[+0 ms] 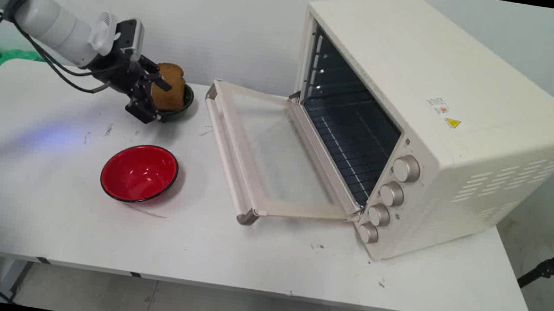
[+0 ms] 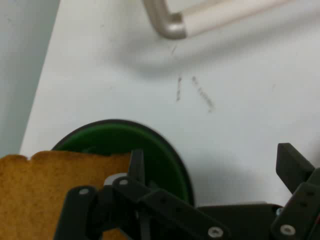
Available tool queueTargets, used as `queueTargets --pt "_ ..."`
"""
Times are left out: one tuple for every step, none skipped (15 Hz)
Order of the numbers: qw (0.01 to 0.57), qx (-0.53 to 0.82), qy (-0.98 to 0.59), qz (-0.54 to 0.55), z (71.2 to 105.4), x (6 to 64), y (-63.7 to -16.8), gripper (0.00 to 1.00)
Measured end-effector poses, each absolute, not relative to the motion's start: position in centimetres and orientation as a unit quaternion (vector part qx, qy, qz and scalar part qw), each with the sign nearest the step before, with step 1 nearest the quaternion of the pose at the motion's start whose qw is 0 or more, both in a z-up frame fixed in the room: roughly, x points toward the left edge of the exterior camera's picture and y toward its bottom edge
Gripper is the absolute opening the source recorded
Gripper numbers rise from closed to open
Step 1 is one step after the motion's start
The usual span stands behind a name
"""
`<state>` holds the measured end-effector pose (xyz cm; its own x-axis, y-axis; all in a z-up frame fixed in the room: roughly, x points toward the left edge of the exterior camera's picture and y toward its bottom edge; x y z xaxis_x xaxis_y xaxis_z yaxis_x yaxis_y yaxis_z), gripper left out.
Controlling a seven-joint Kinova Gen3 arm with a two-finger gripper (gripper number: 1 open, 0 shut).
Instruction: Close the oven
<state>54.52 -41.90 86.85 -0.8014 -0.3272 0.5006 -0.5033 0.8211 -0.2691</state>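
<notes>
1. Browned slice of toast (image 1: 174,91) (image 2: 40,185) stands on edge in a small dark green bowl (image 1: 189,98) (image 2: 165,155) at the far left of the white tabletop (image 1: 242,258).
2. Black two-finger tool (image 1: 160,102) (image 2: 212,160) sits at the bowl's 9 o'clock, spread wide and holding nothing. In the hand view one finger (image 2: 136,162) is right beside the toast's edge, and the slice lies outside the gap.
3. Glossy red bowl (image 1: 139,174) rests at 6 o'clock from the green one, apart from it.
4. Cream toaster oven (image 1: 421,115) stands at 3 o'clock, its glass door (image 1: 266,154) dropped open toward the bowls.
</notes>
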Motion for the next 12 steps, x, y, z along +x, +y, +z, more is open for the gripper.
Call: queueTargets --pt "0.227 0.230 -0.926 0.194 87.1 54.2 -41.5 1.00" --pt "0.233 0.239 -0.924 0.188 87.4 53.7 -40.9 1.00" --pt "0.241 0.249 -0.920 0.182 87.6 53.2 -40.3 1.00" --pt "0.247 0.256 -0.918 0.176 87.8 52.8 -39.8 1.00" --pt "0.252 0.262 -0.916 0.173 87.8 52.4 -39.5 1.00" --pt "0.258 0.271 -0.912 0.167 87.8 51.9 -39.1 1.00" --pt "0.265 0.281 -0.908 0.161 87.6 51.3 -38.6 1.00" --pt "0.272 0.291 -0.904 0.155 87.4 50.7 -38.3 1.00" --pt "0.278 0.299 -0.900 0.151 87.2 50.2 -38.1 1.00" --pt "0.281 0.304 -0.898 0.148 87.1 49.8 -38.0 1.00" --pt "0.286 0.312 -0.895 0.144 86.8 49.3 -37.9 0.00" --pt "0.292 0.320 -0.891 0.139 86.4 48.7 -37.8 0.00"
